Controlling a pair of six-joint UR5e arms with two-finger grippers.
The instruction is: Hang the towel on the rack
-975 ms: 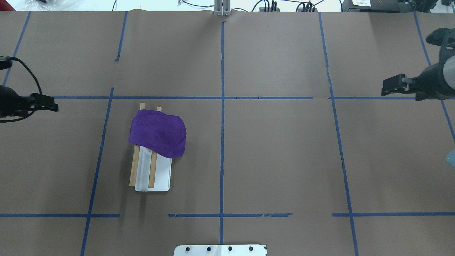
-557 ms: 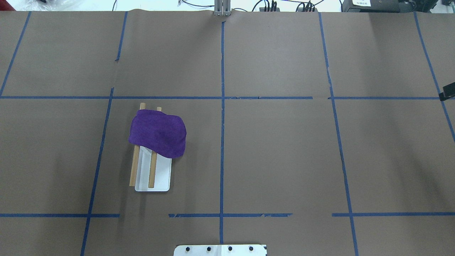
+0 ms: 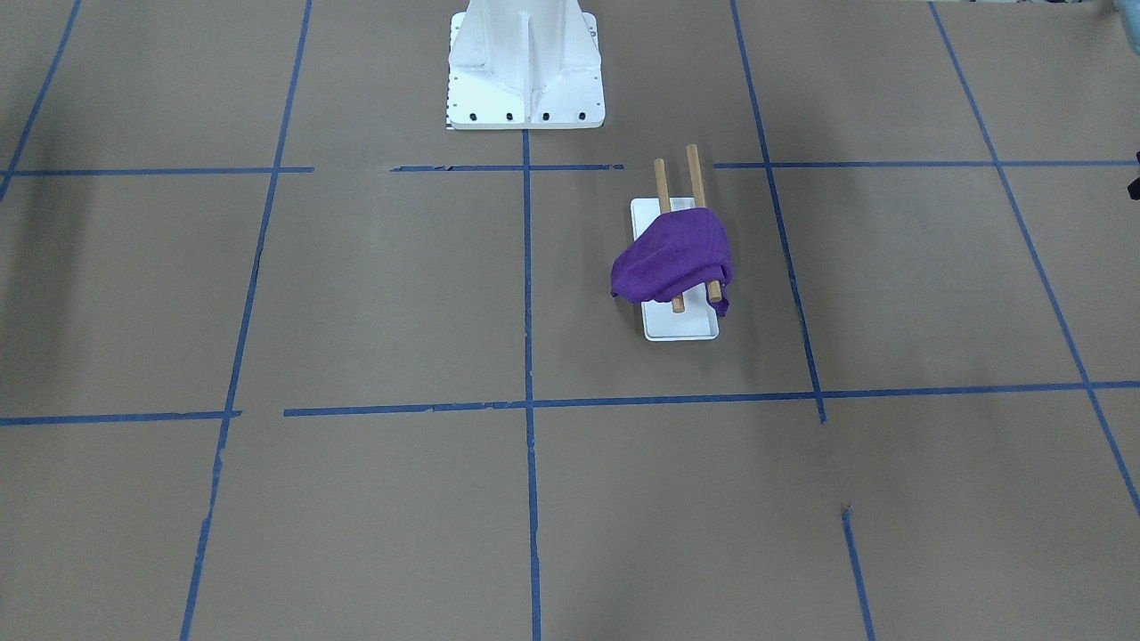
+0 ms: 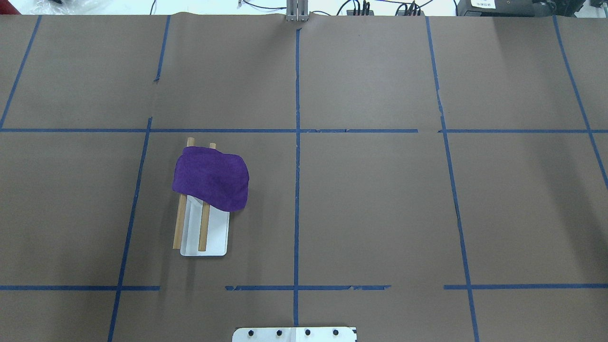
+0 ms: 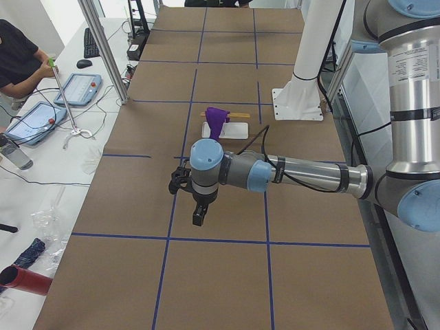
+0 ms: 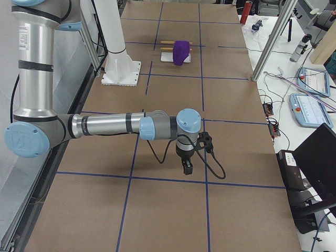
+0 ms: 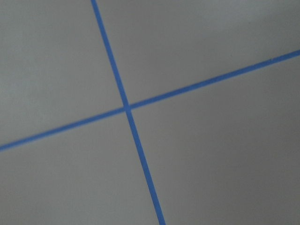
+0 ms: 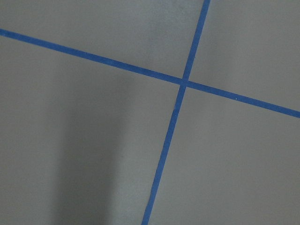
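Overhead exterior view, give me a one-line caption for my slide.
Purple towel draped over both wooden rods of the small white rack, on a brown table gridded with blue tape.

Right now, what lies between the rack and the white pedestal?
Between rack and pedestal: only bare table paper and a blue tape line, per the front-facing view.

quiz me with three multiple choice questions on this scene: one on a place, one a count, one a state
1. Relative to the robot's pedestal, the towel covers which part of the rack?
A nearest end
B middle
C farthest end

2. How many wooden rods top the rack?
A one
B two
C four

3. The towel is
A draped over both rods
B folded into a neat square
C rolled up

Answers:
1 C: in the front-facing view it sits at the rods' end away from the pedestal.
2 B: the overhead view shows two parallel rods.
3 A: its edges sag past both rods.
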